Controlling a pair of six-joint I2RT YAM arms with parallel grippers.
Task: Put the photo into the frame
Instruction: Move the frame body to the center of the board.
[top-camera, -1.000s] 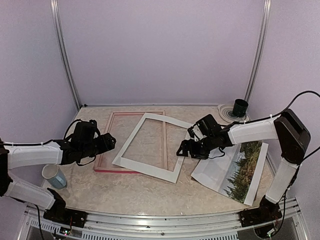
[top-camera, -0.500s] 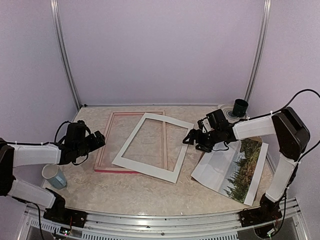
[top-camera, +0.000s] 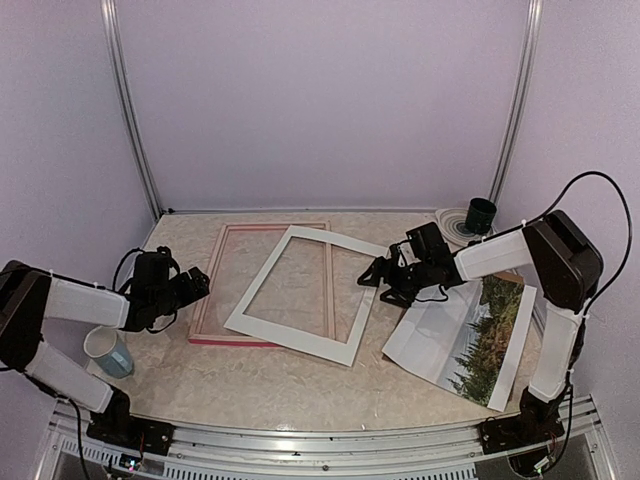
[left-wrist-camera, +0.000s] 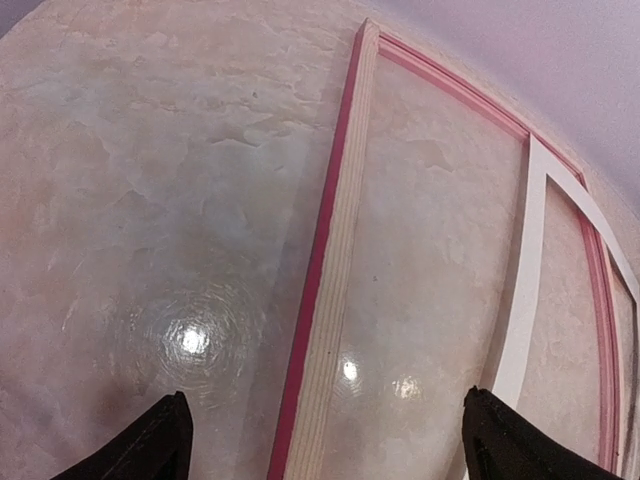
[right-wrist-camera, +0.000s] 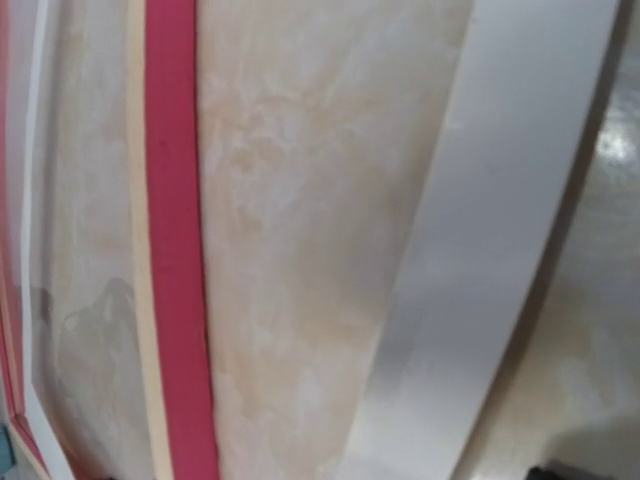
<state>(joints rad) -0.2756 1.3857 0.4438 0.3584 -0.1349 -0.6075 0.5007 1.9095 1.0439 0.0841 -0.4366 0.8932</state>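
Note:
The pink-red frame (top-camera: 208, 296) lies flat at the table's left-centre, pale wood side up. A white mat (top-camera: 300, 335) rests askew across it. The photo (top-camera: 490, 335), a print of dark trees, lies at the right front, apart from the frame. My left gripper (top-camera: 198, 286) is open just left of the frame's left rail (left-wrist-camera: 335, 230); its fingertips (left-wrist-camera: 165, 445) straddle that rail with nothing between them. My right gripper (top-camera: 372, 277) hovers open by the mat's right edge (right-wrist-camera: 490, 230), with the frame's right rail (right-wrist-camera: 180, 250) beyond. Its fingers barely show in the right wrist view.
A pale blue cup (top-camera: 105, 352) stands at the front left beside my left forearm. A dark cup (top-camera: 480, 214) sits on a plate at the back right corner. Metal posts and purple walls close in the table.
My left gripper has drawn back to the left and opened wider. My right gripper has moved back, away from the mat's lower right part.

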